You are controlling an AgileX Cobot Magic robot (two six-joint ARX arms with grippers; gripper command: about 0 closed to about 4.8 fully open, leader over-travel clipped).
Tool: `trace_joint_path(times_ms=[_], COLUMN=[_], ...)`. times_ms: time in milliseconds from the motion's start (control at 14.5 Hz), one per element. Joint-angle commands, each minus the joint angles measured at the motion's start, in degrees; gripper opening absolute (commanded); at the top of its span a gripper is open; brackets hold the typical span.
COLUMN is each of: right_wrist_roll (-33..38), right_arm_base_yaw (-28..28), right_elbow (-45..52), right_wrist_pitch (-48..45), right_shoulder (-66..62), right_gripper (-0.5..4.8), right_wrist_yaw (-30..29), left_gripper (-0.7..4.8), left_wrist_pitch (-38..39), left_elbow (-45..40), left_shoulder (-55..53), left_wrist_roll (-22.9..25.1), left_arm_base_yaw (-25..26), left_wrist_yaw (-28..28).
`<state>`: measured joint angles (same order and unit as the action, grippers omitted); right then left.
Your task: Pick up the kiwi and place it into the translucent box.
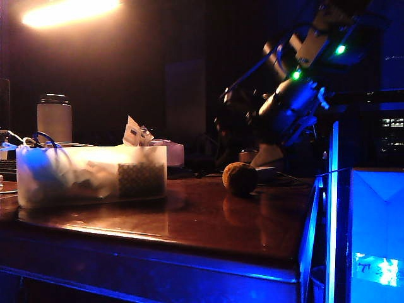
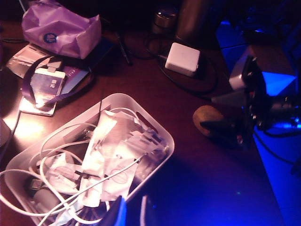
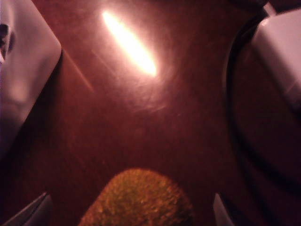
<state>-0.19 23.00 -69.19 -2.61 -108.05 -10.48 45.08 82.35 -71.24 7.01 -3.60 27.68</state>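
Note:
The kiwi, brown and fuzzy, lies on the dark wooden table right of centre. In the right wrist view the kiwi sits between the two fingers of my right gripper, which is open; both fingertips stand clear of its sides. From the left wrist view my right gripper reaches the kiwi from the side. The translucent box stands at the left, full of cables and packets. My left gripper hovers high, short of the box, its tips close together and empty.
A frosted jar with a dark lid stands behind the box. A white adapter with a black cable lies behind the kiwi. A purple bag and a lanyard card lie past the box. A blue-lit box stands off the table's right edge.

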Motion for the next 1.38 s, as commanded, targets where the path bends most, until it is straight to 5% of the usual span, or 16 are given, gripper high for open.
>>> trace_joint_path(times_ms=[69,481,688,757,1100,1376], right_wrist_roll=[0.42,0.37,0.15,0.15,0.13,0.17], right_arm_base_yaw=[0.5,0.7,0.7,0.7,0.7,0.79], right_elbow=[-0.68,-0.68,-0.68,-0.68,-2.19,-14.75], right_wrist_pitch=[-0.66,0.28,0.74,0.7,1.11,5.9], right_shoulder=[-1.44,-2.05,-2.03,-2.03,-0.33,0.94], right_gripper=[4.79,4.79,3.27,3.13,3.14,3.15], right_wrist_yaw=[-0.09,0.35,0.39,0.39,0.31,-4.63], left_gripper=[0.62,0.62,0.62,0.62,0.62,0.62], left_wrist_pitch=[-0.66,-0.61,-0.57,-0.57,-0.61,-0.61], left_elbow=[0.35,0.35,0.35,0.35,0.35,0.35], left_shoulder=[0.2,0.2,0.2,0.2,0.2,0.2], left_wrist_roll=[-0.04,-0.07,-0.09,-0.15,-0.15,-0.13], left_arm_base_yaw=[-0.02,-0.02,-0.02,-0.02,-0.02,-0.17], left_wrist_yaw=[0.22,0.22,0.24,0.24,0.22,0.61])
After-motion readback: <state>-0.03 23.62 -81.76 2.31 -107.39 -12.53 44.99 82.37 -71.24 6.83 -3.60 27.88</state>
